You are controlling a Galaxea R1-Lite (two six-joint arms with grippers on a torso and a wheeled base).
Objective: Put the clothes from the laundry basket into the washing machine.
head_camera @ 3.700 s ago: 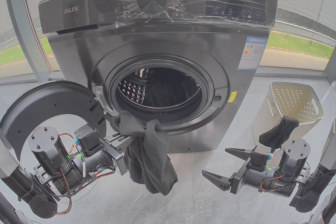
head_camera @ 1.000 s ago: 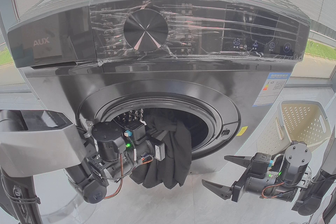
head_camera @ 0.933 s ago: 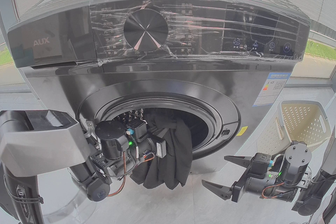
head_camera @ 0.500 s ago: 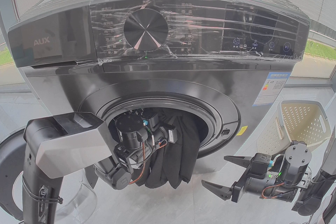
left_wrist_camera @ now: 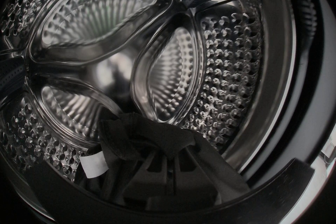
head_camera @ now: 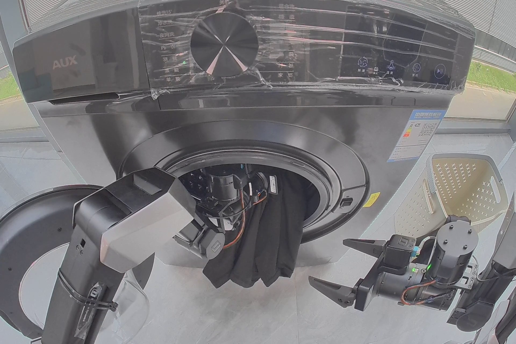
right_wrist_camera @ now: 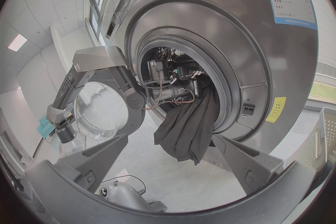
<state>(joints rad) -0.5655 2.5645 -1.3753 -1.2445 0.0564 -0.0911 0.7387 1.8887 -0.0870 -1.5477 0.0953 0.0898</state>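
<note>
Pale floor tiles and slatted windows surround a grey washing machine [head_camera: 242, 114] whose round door [head_camera: 32, 232] stands swung open. Inside the drum, the left pincer [left_wrist_camera: 168, 165] is closed on a bunched dark garment [head_camera: 263, 243], which trails back from it over the drum's lip and hangs down the machine's front. Low before the machine, the right pincer [head_camera: 329, 260] hovers spread wide and empty, with the cream laundry basket [head_camera: 467, 167] just behind it.
</note>
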